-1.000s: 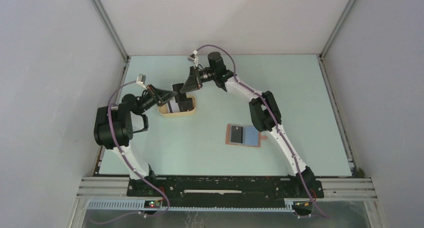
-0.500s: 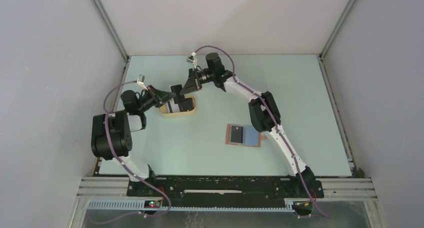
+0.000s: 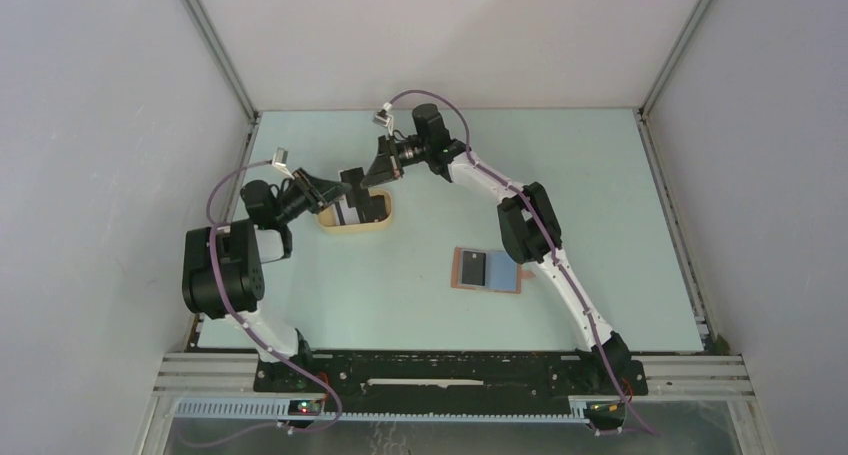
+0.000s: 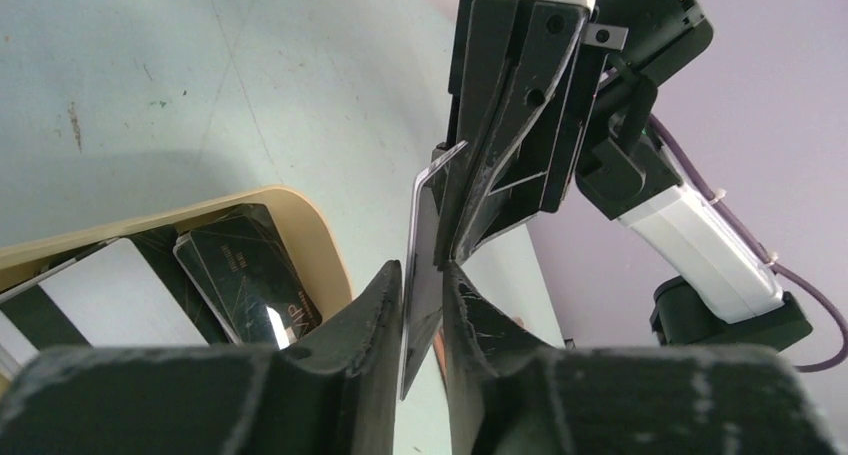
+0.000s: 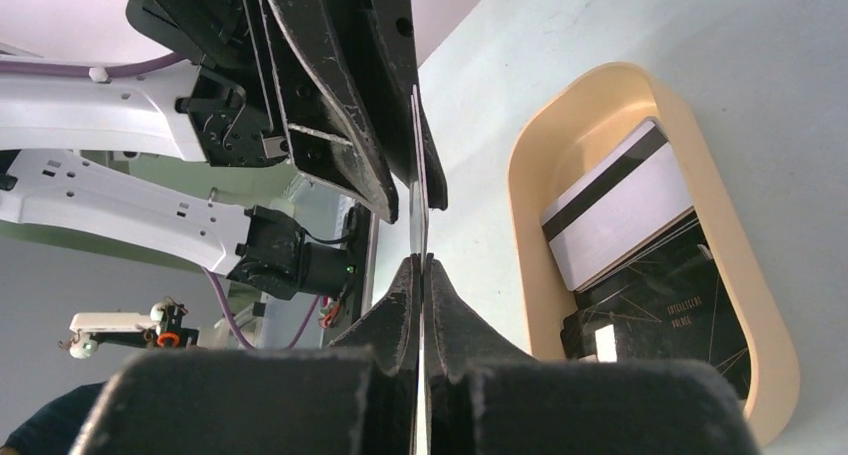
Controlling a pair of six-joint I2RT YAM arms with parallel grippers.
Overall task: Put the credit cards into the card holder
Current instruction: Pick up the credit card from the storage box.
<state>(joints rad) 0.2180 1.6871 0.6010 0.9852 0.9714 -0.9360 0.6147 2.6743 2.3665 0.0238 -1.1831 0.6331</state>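
Credit card (image 5: pixel 417 195), thin, stiff, likely slick, best pinched across its faces, hangs near the tray (image 5: pixel 610 80): right pincer (image 5: pixel 420 262) clamped on 1 end, left pincer (image 4: pixel 422 272) slightly parted around the other.

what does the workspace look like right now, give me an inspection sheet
surface: pale green table, a few scuffs.
job's things: one card is held on edge in the air near the beige tray. A white striped card and a black card lie in the tray. The card holder lies open on the table, right of the tray and apart from it.
clutter: nothing seen besides the tray.
grippers: right gripper is shut on the held card's edge. Left gripper has its jaws slightly apart either side of it.
cables: purple cables loop over each arm, off the table.
surroundings: grey walls, metal frame posts.
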